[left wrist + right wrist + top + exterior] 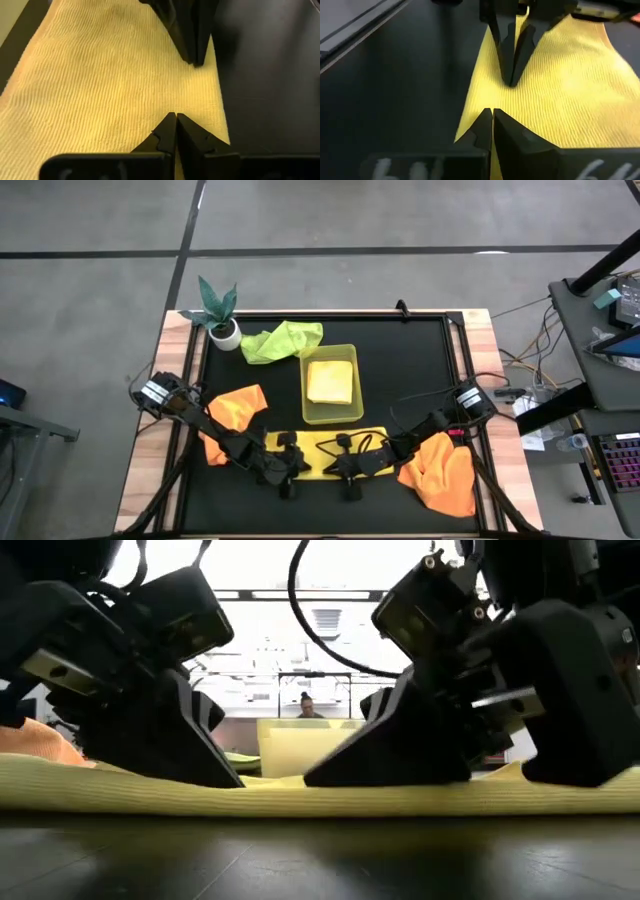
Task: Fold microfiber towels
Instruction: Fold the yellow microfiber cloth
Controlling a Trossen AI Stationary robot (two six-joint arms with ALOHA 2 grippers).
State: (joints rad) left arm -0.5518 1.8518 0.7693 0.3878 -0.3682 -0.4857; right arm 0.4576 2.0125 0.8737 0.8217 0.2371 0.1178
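We judged the step was pressing down on the pale yellow towel (322, 450), which lay flat at the front of the table (420, 370), before the tray (331, 414). To flatten it well, both grippers should press together and evenly. The left gripper (175, 122) and the right gripper (492, 116) were lowered side by side, jaws closed and empty, tips on top of the towel.

Pale yellow ribbed towel (325, 448), two orange towels (238, 408), light green towel (283, 340), yellow-green tray (333, 414), black table (420, 360)
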